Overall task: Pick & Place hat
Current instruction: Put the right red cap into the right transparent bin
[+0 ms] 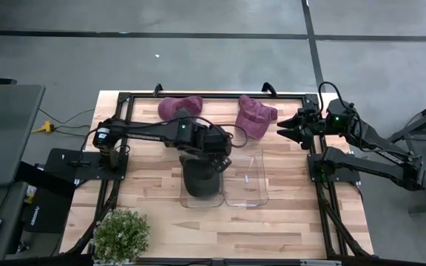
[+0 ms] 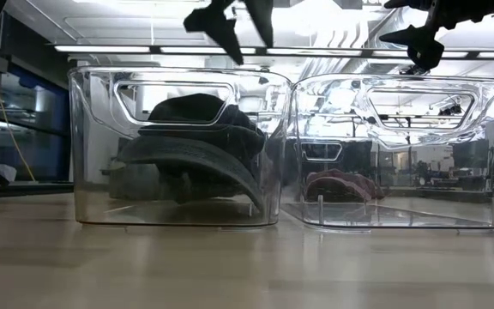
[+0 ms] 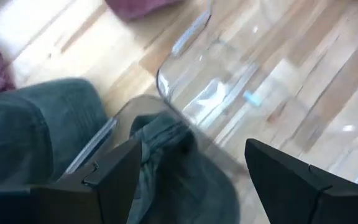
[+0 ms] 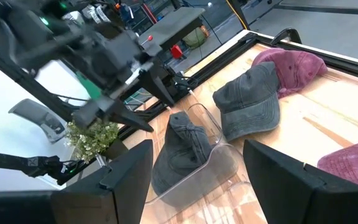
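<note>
A dark grey hat [image 1: 202, 181] lies crumpled inside the left one of two clear bins [image 1: 185, 201], resting on the bin's floor [image 2: 187, 146]. My left gripper [image 1: 219, 155] hangs open just above that bin [image 3: 201, 180], touching nothing. A second grey hat [image 4: 250, 102] lies on the table past the bin, under my left arm. Two maroon hats [image 1: 180, 108] [image 1: 256, 115] lie near the table's far edge. My right gripper [image 1: 282, 129] waits open at the table's far right, beside the right maroon hat [image 4: 353, 162].
The right clear bin [image 1: 263, 198] stands against the left one; through its wall a maroon hat [image 2: 341, 184] shows behind it. A potted plant [image 1: 120, 235] stands at the near left corner. A black frame [image 1: 213, 94] borders the table. Bare wood lies along the near edge.
</note>
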You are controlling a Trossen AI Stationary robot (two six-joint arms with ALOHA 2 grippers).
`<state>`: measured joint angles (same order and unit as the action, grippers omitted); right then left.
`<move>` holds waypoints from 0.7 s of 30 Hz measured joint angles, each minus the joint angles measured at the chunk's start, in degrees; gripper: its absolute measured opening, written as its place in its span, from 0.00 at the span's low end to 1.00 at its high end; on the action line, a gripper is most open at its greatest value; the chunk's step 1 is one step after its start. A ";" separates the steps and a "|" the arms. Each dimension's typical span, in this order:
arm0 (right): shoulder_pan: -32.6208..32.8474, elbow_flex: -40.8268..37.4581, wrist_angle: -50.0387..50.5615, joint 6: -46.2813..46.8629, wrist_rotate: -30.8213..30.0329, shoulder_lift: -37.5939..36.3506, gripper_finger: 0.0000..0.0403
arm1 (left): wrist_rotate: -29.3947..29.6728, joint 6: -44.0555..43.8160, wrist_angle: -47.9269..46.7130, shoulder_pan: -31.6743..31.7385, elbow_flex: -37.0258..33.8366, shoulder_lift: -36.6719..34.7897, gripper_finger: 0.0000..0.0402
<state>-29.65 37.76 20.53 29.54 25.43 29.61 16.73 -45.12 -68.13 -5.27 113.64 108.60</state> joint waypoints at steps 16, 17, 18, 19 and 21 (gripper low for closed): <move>0.00 0.00 0.37 -0.39 0.00 0.02 0.61 | 1.12 -2.39 2.55 0.04 5.93 -3.61 0.69; 0.00 0.00 0.41 -0.44 -0.02 0.02 0.61 | 1.69 -2.85 2.82 0.04 6.04 -3.81 0.69; 0.00 0.00 0.45 -0.33 -0.19 0.03 0.61 | 2.13 -3.20 2.34 0.04 6.00 -4.19 0.69; 0.00 0.00 0.49 -0.13 -0.58 0.07 0.61 | 2.33 -3.30 1.82 0.02 5.80 -4.63 0.69; 0.00 0.00 0.76 -0.04 -1.33 0.07 0.61 | 2.09 -3.72 2.68 0.02 5.75 -5.29 0.69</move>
<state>-29.65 37.76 21.29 29.50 24.10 29.67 18.82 -48.84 -65.45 -5.26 119.38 103.31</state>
